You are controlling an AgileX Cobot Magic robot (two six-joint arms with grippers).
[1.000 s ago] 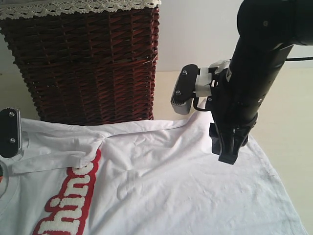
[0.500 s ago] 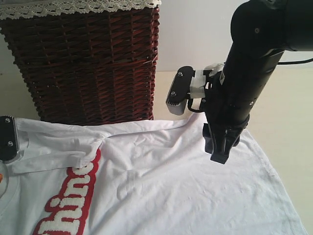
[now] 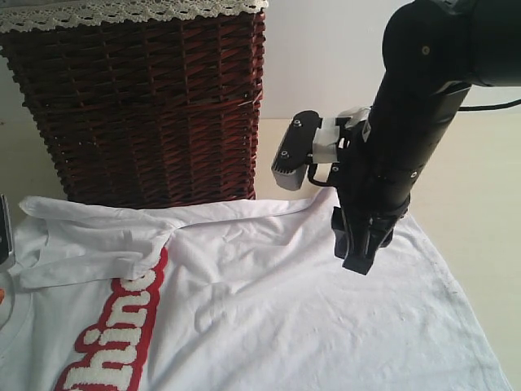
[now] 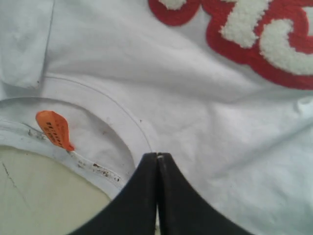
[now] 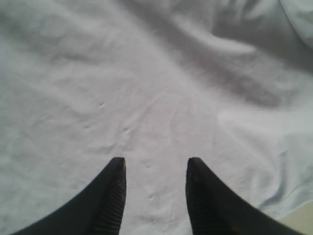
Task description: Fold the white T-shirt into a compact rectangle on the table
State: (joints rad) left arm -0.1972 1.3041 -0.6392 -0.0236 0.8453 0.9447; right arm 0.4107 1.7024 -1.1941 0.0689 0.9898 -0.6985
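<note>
Lying crosswise, white T-shirt (image 3: 285, 309) (collar (image 3: 12, 330) leftward).

white T-shirt (image 3: 309, 318): soft matt cloth, lightly creased
red band (image 3: 122, 330): fuzzy white letters
wicker basket (image 3: 155, 106): woven, slightly glossy
lace trim (image 3: 122, 12): openwork cloth
table (image 3: 480, 179): smooth, matt

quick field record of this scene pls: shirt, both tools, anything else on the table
shirt: white T-shirt spread face up on the table, creased, far side folded in
print: red band with fuzzy white letters across the chest
left tool: shut, tips over the neckline, nothing seen between them
right tool: open, jaws apart over plain white cloth, holding nothing
tag: small orange tag inside the neck opening
other: dark wicker basket with lace trim, behind the shirt
</note>
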